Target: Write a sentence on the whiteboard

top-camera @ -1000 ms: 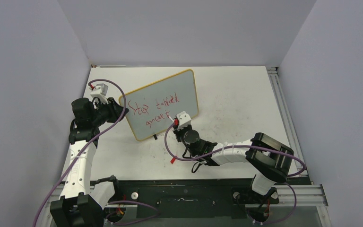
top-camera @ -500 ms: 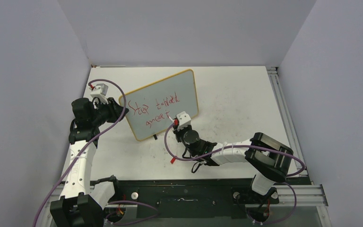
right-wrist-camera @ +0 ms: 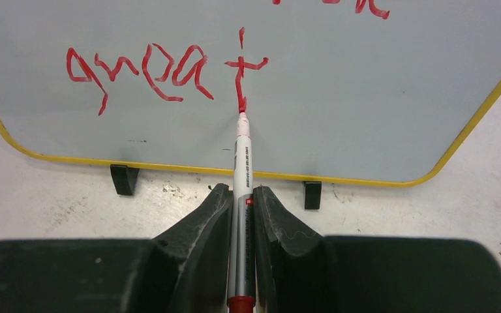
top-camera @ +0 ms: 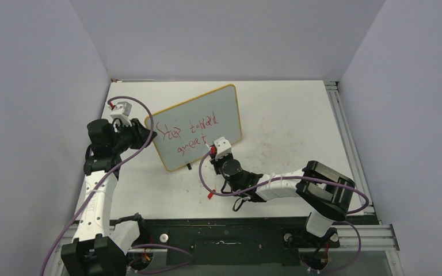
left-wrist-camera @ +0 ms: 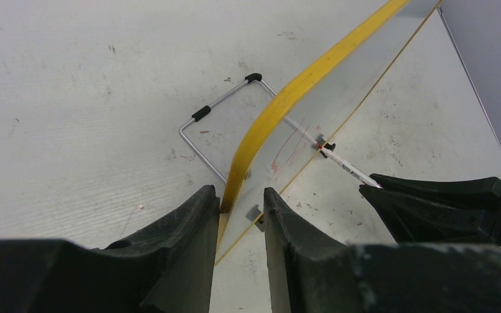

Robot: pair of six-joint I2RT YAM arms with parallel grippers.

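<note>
**Whiteboard [top-camera: 221, 103] gripped at one end, marker [right-wrist-camera: 242, 156] tip on its second line**

The white table [top-camera: 288, 115] lay under the whiteboard and carried it. The whiteboard stood tilted on its two small black feet [right-wrist-camera: 124, 179], and a thin wire stand [left-wrist-camera: 225, 117] showed behind it.

The left arm [top-camera: 99, 190] reached to the end of the whiteboard on the robot's left. There the left gripper [left-wrist-camera: 241, 195] was clenched on the yellow frame of the whiteboard, with one finger on each side of the board.

The right arm [top-camera: 288, 187] lay in front of the whiteboard, near its lower corner on the robot's right. The right gripper [right-wrist-camera: 240, 195] was clenched on the silver marker, which pointed up at the face of the whiteboard.

The sentence [top-camera: 191, 136] was written in red on the whiteboard, in two uneven lines. The upper line looked like "Step toward" and the lower line read "great".

The red tip of the marker touched the whiteboard at the bottom of the last letter "t". This place was just above the lower frame of the whiteboard, between the two feet.
</note>
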